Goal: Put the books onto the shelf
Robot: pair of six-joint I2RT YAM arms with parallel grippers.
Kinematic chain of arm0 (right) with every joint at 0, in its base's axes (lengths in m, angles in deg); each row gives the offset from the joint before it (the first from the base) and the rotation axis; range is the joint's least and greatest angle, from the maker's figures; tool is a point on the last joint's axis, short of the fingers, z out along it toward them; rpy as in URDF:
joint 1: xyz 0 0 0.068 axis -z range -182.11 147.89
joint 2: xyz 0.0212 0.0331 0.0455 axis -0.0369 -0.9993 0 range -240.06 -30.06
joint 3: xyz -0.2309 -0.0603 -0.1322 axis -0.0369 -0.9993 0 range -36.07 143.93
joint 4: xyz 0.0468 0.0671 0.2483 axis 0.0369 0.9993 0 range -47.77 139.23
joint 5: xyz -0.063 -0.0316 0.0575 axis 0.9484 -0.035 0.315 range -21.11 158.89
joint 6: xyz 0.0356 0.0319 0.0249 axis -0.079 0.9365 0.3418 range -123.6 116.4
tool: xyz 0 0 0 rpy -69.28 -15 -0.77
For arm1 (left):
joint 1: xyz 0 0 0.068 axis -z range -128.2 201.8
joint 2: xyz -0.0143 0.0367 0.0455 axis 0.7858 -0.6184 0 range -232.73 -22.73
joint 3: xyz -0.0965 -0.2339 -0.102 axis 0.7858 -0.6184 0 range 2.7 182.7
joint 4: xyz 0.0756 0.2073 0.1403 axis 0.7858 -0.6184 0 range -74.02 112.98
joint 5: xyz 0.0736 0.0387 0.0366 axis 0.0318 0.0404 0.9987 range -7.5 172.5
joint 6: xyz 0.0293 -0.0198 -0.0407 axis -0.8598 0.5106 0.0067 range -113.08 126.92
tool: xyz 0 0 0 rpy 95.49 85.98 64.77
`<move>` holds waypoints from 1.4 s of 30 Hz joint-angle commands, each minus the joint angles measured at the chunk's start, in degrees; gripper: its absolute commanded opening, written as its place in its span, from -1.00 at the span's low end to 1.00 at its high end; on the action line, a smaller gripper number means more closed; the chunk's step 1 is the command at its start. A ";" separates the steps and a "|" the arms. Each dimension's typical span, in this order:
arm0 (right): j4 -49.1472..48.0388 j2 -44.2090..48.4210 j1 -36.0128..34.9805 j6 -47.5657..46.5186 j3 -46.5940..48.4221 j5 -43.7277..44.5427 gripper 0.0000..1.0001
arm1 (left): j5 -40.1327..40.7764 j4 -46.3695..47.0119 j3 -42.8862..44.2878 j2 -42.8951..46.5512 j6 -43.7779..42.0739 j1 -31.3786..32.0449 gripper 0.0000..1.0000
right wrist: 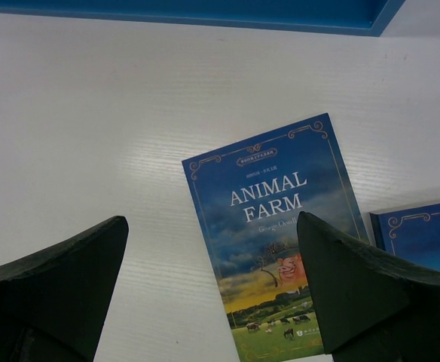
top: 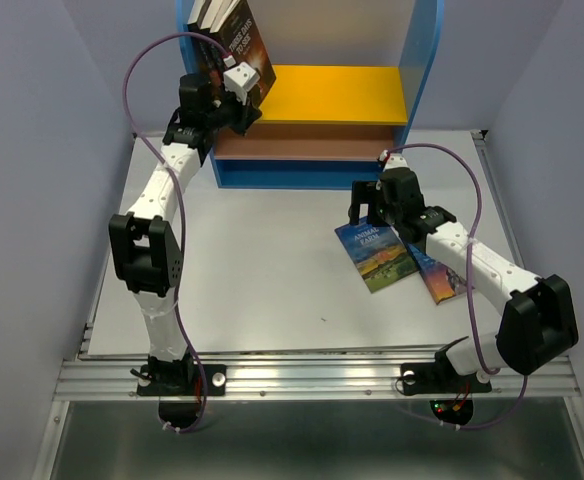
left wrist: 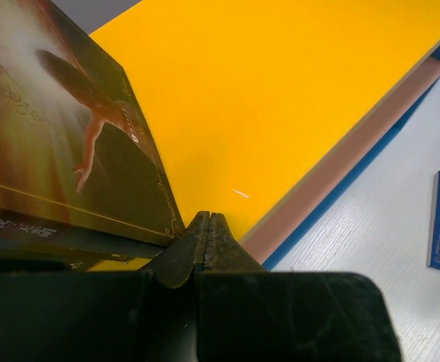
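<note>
The shelf (top: pixel 322 95) stands at the back, with books leaning at the left end of its yellow board (left wrist: pixel 280 98). The front one is the dark "Three Days to See" book (top: pixel 249 45), and more stand behind it. My left gripper (top: pixel 250 108) is shut and empty, just right of that dark book's (left wrist: pixel 69 151) lower corner, over the yellow board. A blue "Animal Farm" book (right wrist: pixel 273 249) lies flat on the table. My right gripper (right wrist: pixel 212 220) hangs open above it, its fingers straddling the cover. A second blue book (top: pixel 437 278) lies beside it, partly under the right arm.
The shelf's blue base (right wrist: pixel 205 15) runs just beyond the flat books. Its pinkish-brown lower board (top: pixel 302 142) sits below the yellow one. Purple walls close in on both sides of the white table (top: pixel 262 260).
</note>
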 commanded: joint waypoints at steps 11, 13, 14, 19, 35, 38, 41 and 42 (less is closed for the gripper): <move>-2.48 -0.43 0.13 -1.26 1.54 -0.57 1.00 | 4.36 3.07 5.71 -1.17 2.40 -0.35 -1.00; -2.48 -0.43 0.13 -1.35 1.54 -0.57 1.00 | 5.15 3.61 5.80 -1.43 2.93 -0.35 -1.00; -2.39 -0.43 0.13 -1.43 1.54 -0.57 1.00 | 5.16 4.13 5.80 -1.61 3.19 -0.35 -1.00; -2.39 -0.35 0.13 -1.44 1.28 -0.75 1.00 | 3.05 4.48 2.82 -0.30 4.07 -0.35 -1.00; -2.48 -0.44 0.13 -1.61 1.71 -2.76 1.00 | 15.91 15.73 -15.90 17.89 14.87 3.42 -1.00; -2.56 -0.17 0.13 -3.62 2.94 -4.95 1.00 | 24.63 18.01 -19.33 20.96 19.34 4.30 -1.00; -3.79 0.44 0.13 -4.25 3.91 -8.82 1.00 | 29.41 20.04 -22.76 22.56 21.12 4.30 -1.00; -4.06 0.97 0.13 -4.34 3.91 -9.27 1.00 | 30.29 20.48 -22.94 22.47 21.56 4.30 -1.00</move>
